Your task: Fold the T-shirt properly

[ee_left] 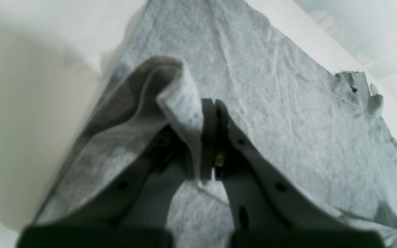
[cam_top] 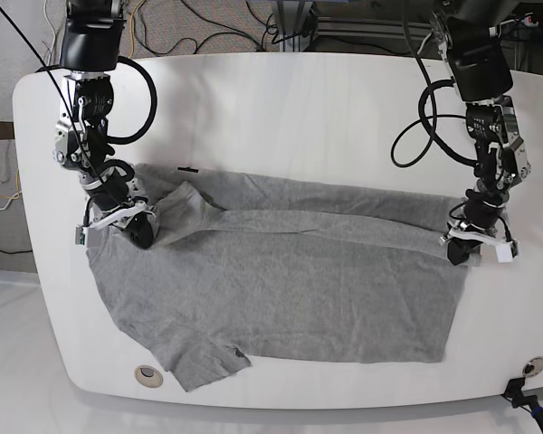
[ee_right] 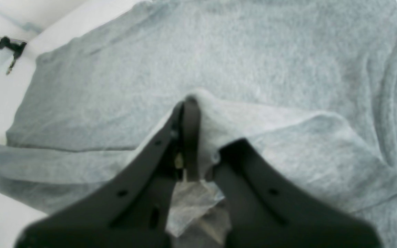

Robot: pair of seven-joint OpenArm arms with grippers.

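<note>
A grey T-shirt [cam_top: 281, 289] lies spread across the middle of a white counter [cam_top: 281, 99], its far edge lifted and pulled toward the near edge as a fold. Near the counter's right edge, the left claw [cam_top: 471, 249] is clenched on one end of that fold. Near the left edge, the right claw [cam_top: 136, 226] is clenched on the other end.

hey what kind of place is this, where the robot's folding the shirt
Probably a robotics lab or test bench, not a home: two arms work a grey T-shirt on a bare white table, with loose cables and metal framing behind it.
</note>
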